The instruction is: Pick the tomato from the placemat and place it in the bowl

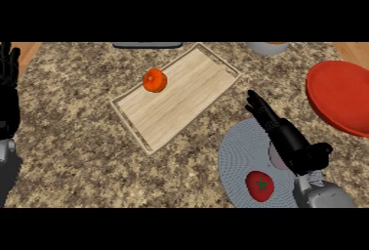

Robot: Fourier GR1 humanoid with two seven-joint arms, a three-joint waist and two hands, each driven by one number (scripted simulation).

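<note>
A red tomato [260, 185] with a green stem lies on the round grey placemat [238, 146] at the lower right. The red bowl [338, 95] sits at the right edge, beyond the placemat. My right hand [284, 136] hovers over the placemat just right of and beyond the tomato, fingers straight and pointing up-left, holding nothing. My left hand [9, 88] rests open at the far left edge, fingers up.
A wooden cutting board [191, 93] lies diagonally in the middle with an orange fruit [154, 80] on it. A grey cup [268, 47] and a dark flat object [148, 45] stand at the counter's far edge.
</note>
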